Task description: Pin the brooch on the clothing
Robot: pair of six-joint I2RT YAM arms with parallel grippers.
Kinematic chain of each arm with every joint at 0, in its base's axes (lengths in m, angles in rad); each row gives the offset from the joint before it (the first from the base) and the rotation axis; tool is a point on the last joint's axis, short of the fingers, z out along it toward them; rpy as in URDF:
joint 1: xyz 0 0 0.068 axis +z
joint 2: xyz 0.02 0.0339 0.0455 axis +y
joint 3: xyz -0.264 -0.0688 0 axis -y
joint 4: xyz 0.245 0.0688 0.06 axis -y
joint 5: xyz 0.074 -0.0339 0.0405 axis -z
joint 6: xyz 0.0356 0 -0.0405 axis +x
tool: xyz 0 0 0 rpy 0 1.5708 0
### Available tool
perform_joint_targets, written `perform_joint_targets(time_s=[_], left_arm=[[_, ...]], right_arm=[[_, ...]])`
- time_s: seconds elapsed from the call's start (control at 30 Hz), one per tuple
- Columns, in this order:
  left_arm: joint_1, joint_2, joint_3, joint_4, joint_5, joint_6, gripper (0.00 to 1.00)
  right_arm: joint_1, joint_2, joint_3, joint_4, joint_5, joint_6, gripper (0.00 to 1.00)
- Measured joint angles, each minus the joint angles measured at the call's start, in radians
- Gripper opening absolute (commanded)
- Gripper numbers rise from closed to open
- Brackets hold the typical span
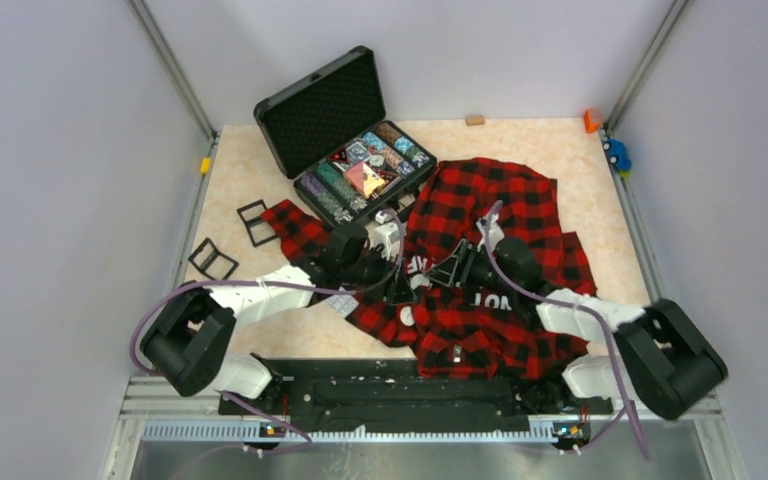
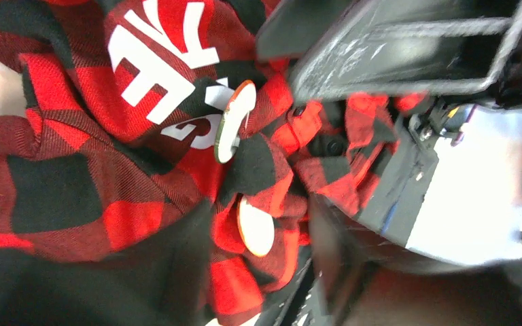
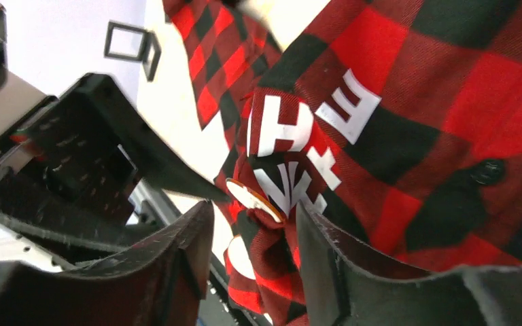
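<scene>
Jaws on my right gripper (image 3: pixel 255 238) look half open around a bunched fold of the shirt (image 1: pixel 500 215), with the round brooch (image 3: pixel 255 199) edge-on just above that fold. My left gripper's (image 1: pixel 400 290) jaws stand half open; its camera shows 2 pale discs on the fold, the upper one (image 2: pixel 234 122) beside the white lettering (image 2: pixel 160 64). I'd pull the fold taut, then press the brooch squarely against it, near the lettering.

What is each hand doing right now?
Left hand: shirt fabric between its fingers; jaws half open.
Right hand: half open around a fold of the shirt.
</scene>
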Motion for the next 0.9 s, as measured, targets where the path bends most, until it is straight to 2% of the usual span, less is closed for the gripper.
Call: perform_joint_targets(time_s=[0.07,0.1,0.27,0.43,0.63,0.8,0.9], left_arm=[[0.000,-0.002,0.000,-0.010,0.004,-0.022,0.85],[0.002,-0.006,-0.002,-0.013,0.005,-0.040,0.88],[0.041,-0.078,-0.030,-0.006,0.004,-0.081,0.91],[0.088,-0.190,-0.057,-0.041,-0.103,-0.115,0.92],[0.097,-0.257,-0.093,-0.145,-0.286,-0.144,0.92],[0.096,-0.270,-0.188,-0.156,-0.320,-0.187,0.92],[0.087,-0.267,-0.226,-0.148,-0.320,-0.207,0.92]], right_arm=[[-0.013,-0.109,0.001,-0.108,0.061,-0.041,0.60],[-0.014,-0.163,0.002,-0.165,0.089,-0.061,0.62],[-0.017,-0.416,0.042,-0.540,0.261,-0.158,0.74],[-0.058,-0.519,0.114,-0.822,0.450,-0.232,0.77],[-0.238,-0.501,0.124,-0.996,0.593,-0.263,0.80],[-0.397,-0.490,0.098,-1.026,0.636,-0.256,0.85],[-0.444,-0.489,0.077,-1.044,0.668,-0.235,0.88]])
